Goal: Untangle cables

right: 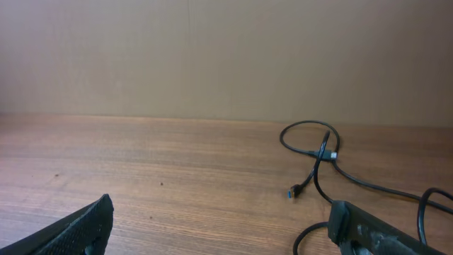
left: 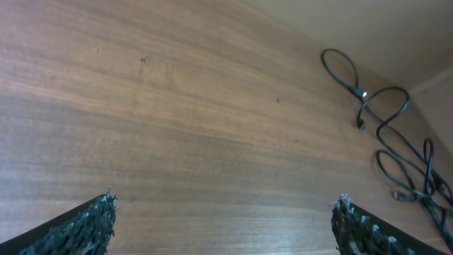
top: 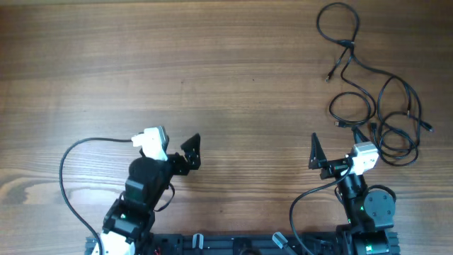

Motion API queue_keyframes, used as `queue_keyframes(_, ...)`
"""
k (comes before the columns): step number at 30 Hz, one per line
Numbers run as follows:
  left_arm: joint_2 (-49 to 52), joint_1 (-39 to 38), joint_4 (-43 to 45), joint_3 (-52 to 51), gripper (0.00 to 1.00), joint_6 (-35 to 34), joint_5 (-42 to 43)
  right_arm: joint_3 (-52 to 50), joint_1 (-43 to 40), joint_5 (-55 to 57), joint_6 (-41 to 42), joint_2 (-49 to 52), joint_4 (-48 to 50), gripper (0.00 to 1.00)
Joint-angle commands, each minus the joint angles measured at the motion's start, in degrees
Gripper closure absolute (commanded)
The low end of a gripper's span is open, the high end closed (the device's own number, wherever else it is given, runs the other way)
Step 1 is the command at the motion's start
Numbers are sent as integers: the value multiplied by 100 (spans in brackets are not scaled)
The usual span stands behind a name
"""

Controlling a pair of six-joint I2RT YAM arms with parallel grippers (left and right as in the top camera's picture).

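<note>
One wooden table (top: 212,71), two robot arms, two grippers: left gripper (top: 192,154), right gripper (top: 313,154). One tangle of black cables (top: 373,129) (separate cords cannot be counted).

So apart from the job itself, what you've got here is basically one big wooden table (top: 212,64). It's mid-brown, with the grain running side to side across the overhead view. There's a darker, swirly patch of grain (top: 25,188) down in the bottom-left corner of that view. From the left wrist camera you can spot a couple of tiny dark specks (left: 144,60) on the wood, well apart from each other. Past the table's far edge, the right wrist view gives you a plain beige wall (right: 297,57) with a faint vertical seam (right: 189,42) running down it.
</note>
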Motion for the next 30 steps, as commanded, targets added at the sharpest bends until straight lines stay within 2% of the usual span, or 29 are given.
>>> queue_keyframes(1, -337, 33, 184, -382, 0, 26, 31, -7, 9, 101, 81, -39, 11, 0)
queue_keyframes(6, -1139, 33, 109, -780, 0, 26, 31, -7, 9, 101, 81, -39, 11, 0)
queue_keyframes(12, -2726, 33, -1080, -780, 0, 177, -39, -7, 9, 101, 81, -39, 9, 0)
queue_keyframes(14, -3099, 61, -1078, -780, 0, 387, -37, -7, 9, 101, 81, -39, 11, 0)
queue_keyframes(18, -3744, 544, -1078, -780, 0, 503, -11, -7, 9, 103, 81, -39, 11, 0)
queue_keyframes(25, -3786, 1624, -1058, -780, 0, 511, 466, -7, 9, 101, 81, -39, 11, 0)
queue_keyframes(29, -3786, 1799, -997, -780, 0, 2057, 1108, -7, 9, 101, 81, -39, 11, 0)
queue_keyframes(30, -3786, 1810, -997, -780, 0, 2212, 1095, -7, 9, 101, 81, -39, 9, 0)
